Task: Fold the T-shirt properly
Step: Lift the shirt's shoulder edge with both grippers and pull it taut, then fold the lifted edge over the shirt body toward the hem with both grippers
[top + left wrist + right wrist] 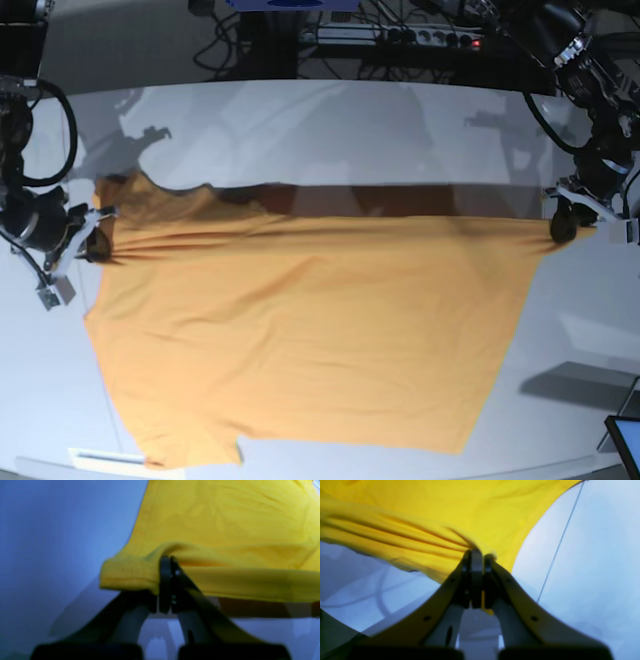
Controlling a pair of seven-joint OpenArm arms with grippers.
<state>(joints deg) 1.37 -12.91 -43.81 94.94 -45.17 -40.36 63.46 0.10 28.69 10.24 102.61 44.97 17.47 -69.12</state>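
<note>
At nine o'clock in the base view our right gripper (pixel 97 240) has its jaws closed on one end of the T-shirt's (pixel 300 340) far edge; its wrist view shows cloth pinched between the pads and pleats fanning away from them. The T-shirt itself fills the middle of the pale table (pixel 330 130), its far edge lifted and stretched in a straight line with a band of shadow beneath, the rest sloping down to the near side at six o'clock. At three o'clock our left gripper (pixel 562 228) is clamped on the opposite corner, a rolled hem bunched at the pinch in its wrist view.

We judge this to be the first fold. To do it well we should move both arms together toward six o'clock, matched in height and pace, holding the edge taut.

Both wrist views are blurred. We cannot see how many layers each pinch holds, nor make out collar or sleeves.
</note>
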